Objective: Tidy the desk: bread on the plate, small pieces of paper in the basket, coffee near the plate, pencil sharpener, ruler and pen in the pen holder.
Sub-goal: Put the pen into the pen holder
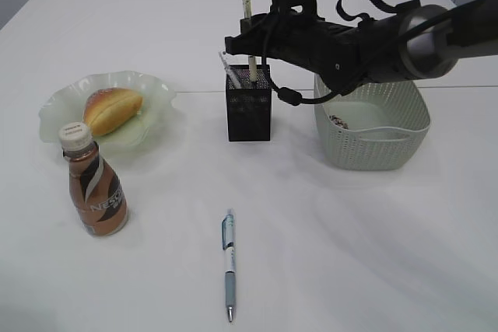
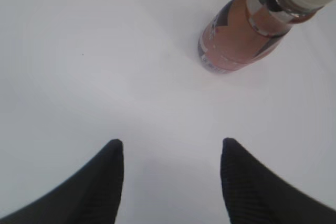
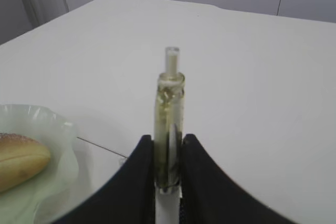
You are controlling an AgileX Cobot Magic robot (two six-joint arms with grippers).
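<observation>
My right gripper point(image 1: 249, 35) is shut on a yellowish clear pen point(image 1: 246, 7) and holds it upright over the black mesh pen holder point(image 1: 249, 110). The right wrist view shows the jaws point(image 3: 168, 140) clamped on this pen point(image 3: 169, 98). A thin clear ruler-like strip point(image 1: 227, 66) leans in the holder. A second pen point(image 1: 229, 262), blue and white, lies on the table near the front. The bread point(image 1: 113, 109) lies on the green glass plate point(image 1: 159, 92). The coffee bottle point(image 1: 95, 186) stands just in front of the plate. My left gripper point(image 2: 172, 148) is open and empty over bare table, with the coffee bottle point(image 2: 247, 30) beyond it. The pencil sharpener is not visible.
A pale green basket point(image 1: 377, 149) stands right of the pen holder with small paper scraps point(image 1: 338, 120) inside. My right arm reaches over the basket's far rim. The plate's edge point(image 3: 55, 140) and the bread point(image 3: 18, 158) show at lower left in the right wrist view.
</observation>
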